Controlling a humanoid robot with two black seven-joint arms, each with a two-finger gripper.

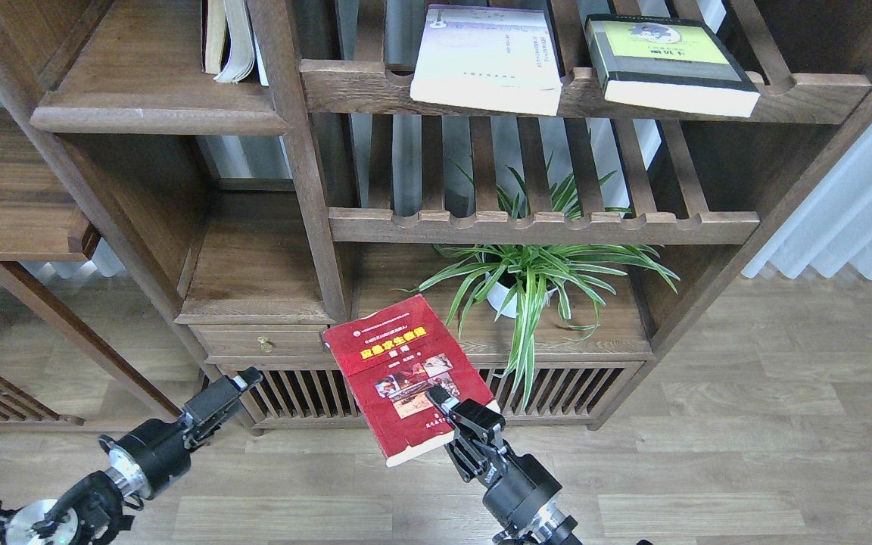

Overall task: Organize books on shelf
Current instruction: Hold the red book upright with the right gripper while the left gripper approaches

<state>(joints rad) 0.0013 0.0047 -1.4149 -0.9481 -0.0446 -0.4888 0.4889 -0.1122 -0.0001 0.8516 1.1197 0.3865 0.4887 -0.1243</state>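
Observation:
My right gripper (445, 405) is shut on the lower right corner of the red paperback (398, 371) and holds it face up in the air in front of the cabinet's low slatted front. The pale lavender-white paperback (487, 59) and the thick yellow-green and grey book (663, 64) lie flat on the top slatted rack. The solid dark-brown shelf (152, 110) with the rounded front edge is at the upper left. My left gripper (243, 378) is low at the left, pointing up and right; its fingers are open and hold nothing.
Some upright books (230, 42) stand at the back right of the solid shelf. A potted spider plant (527, 276) fills the lower right compartment just behind the red book. A small drawer with a brass knob (263, 345) sits below the left compartment.

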